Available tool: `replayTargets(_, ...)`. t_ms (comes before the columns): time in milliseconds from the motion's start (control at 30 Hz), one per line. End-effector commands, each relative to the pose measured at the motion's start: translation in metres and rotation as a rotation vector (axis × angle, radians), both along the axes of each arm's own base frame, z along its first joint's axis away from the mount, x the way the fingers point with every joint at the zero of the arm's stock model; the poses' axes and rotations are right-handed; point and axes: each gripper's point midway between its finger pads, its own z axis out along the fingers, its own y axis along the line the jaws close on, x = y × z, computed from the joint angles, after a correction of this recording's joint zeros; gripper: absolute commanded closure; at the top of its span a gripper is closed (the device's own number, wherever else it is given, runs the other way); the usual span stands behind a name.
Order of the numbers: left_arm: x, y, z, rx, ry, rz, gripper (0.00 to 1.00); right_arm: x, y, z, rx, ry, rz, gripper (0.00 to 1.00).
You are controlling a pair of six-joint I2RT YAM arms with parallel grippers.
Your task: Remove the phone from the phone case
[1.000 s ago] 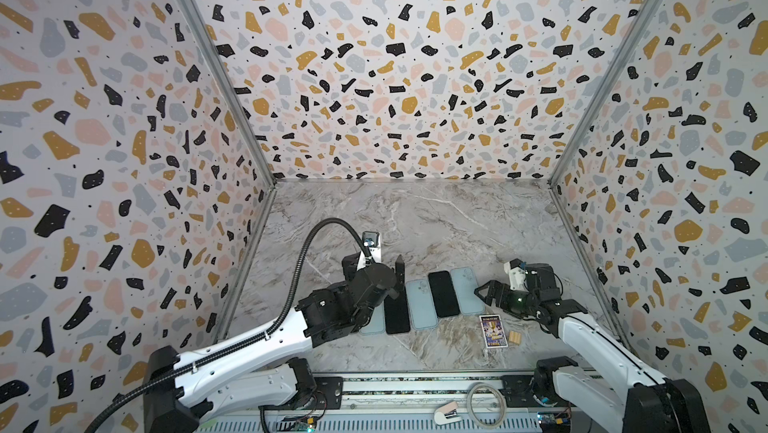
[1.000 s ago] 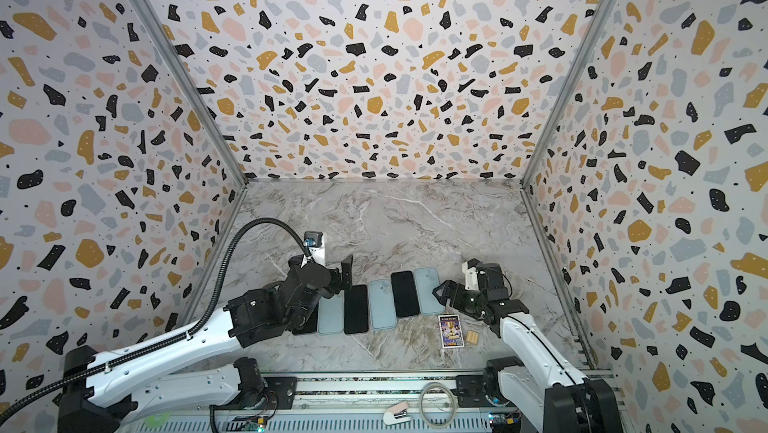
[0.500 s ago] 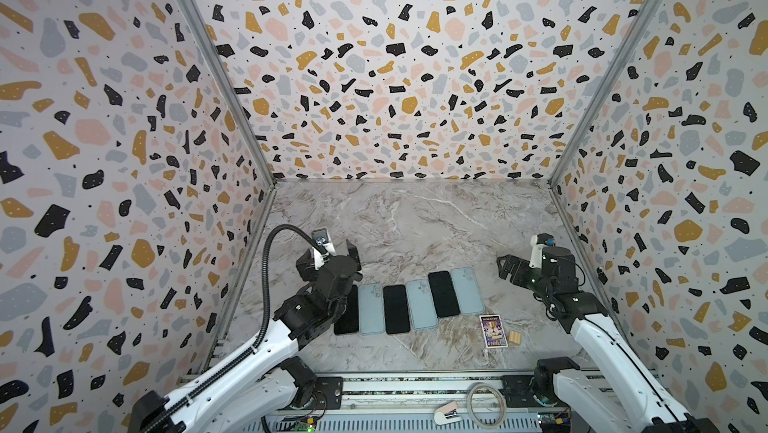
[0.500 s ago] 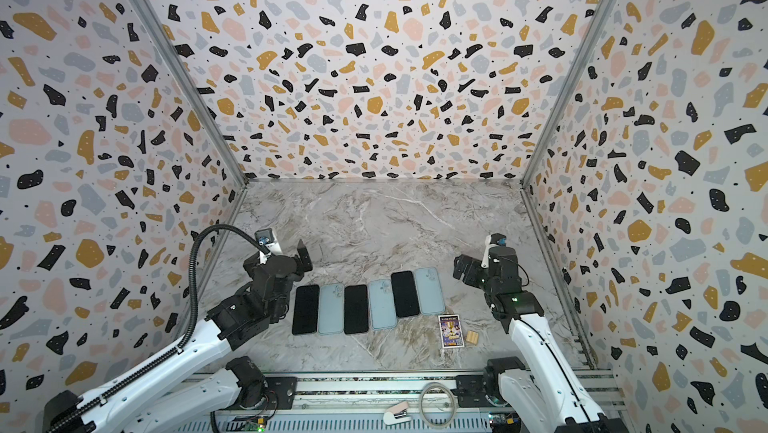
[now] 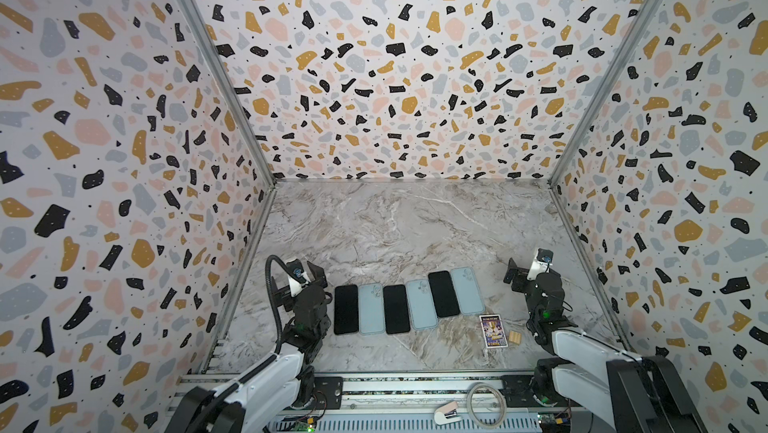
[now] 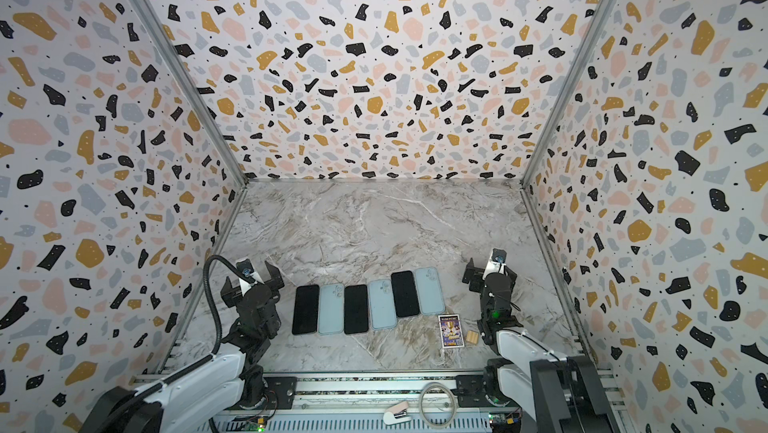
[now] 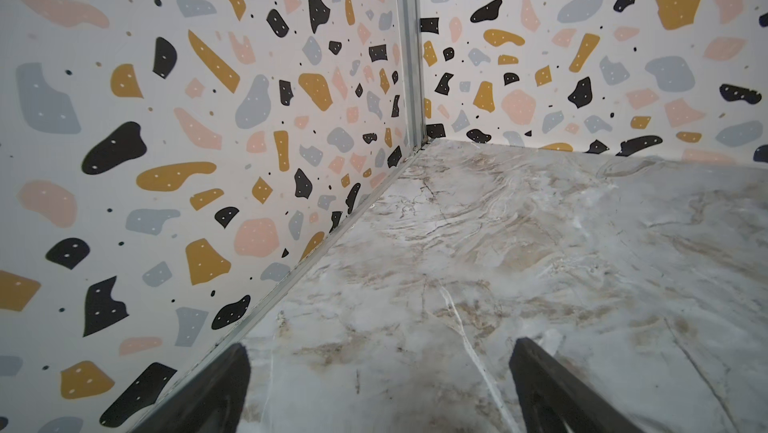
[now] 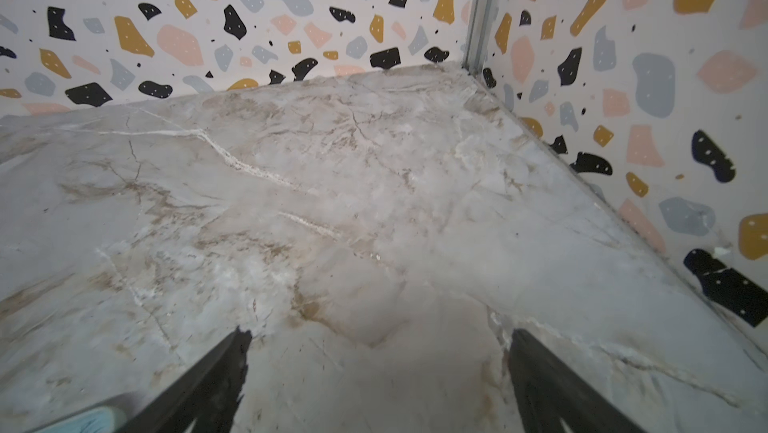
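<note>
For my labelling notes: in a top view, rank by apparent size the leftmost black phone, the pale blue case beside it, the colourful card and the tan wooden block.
Largest, alike and unranked: leftmost black phone, pale blue case beside it.
Then: colourful card.
Smallest: tan wooden block.

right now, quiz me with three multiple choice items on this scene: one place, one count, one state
1. Where does the printed card lie?
A. beside the wooden block, near the row's right end
B. left of the row
C. on a phone

2. How many black phones lie in the row?
A. two
B. three
C. five

3. How does the left gripper stand?
A. shut on a case
B. open, holding nothing
C. shut, empty

1 A: both top views show it next to the block.
2 B: they alternate with three pale blue cases.
3 B: its wrist view shows table between spread jaws.
</note>
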Motion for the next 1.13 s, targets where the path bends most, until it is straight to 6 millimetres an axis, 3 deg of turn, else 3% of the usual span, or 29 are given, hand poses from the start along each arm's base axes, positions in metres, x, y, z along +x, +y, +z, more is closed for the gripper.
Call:
replayTargets(0,0.012,-0.011,0.041,-0.014,-0.220,-0.090,0.00,0.003,0.006,0.052,-0.122,-0.246,-0.010,0.01)
replayTargets(67,0.027,-0.018,0.034,0.006,-0.171,-0.111,0.00,0.002,0.015,0.057,-0.164,-0.278,0.022,0.01)
replayTargets(133,0.042,-0.029,0.022,0.032,-0.102,-0.171,0.01,-0.001,0.010,0.050,-0.149,-0.288,-0.003,0.01)
replayTargets(200,0.050,-0.025,0.017,0.024,-0.101,-0.148,0.01,0.000,0.007,0.054,-0.155,-0.329,-0.007,0.01)
replayTargets(267,0.061,-0.024,0.014,-0.005,-0.074,-0.181,0.01,0.011,0.013,0.044,-0.152,-0.274,0.032,0.01)
replayTargets(333,0.072,-0.015,-0.001,-0.060,-0.025,-0.201,0.01,0.027,0.000,0.028,-0.087,-0.191,0.016,0.01)
replayTargets(400,0.070,-0.013,0.004,-0.067,-0.082,-0.214,0.00,0.039,-0.008,0.024,-0.056,-0.163,0.011,0.01)
replayTargets(467,0.074,-0.015,-0.003,-0.069,-0.025,-0.219,0.00,0.043,-0.006,0.014,-0.066,-0.110,0.014,0.01)
replayTargets(1100,0.071,-0.014,0.000,-0.069,-0.044,-0.217,0.00,0.042,-0.004,0.016,-0.072,-0.120,0.016,0.01)
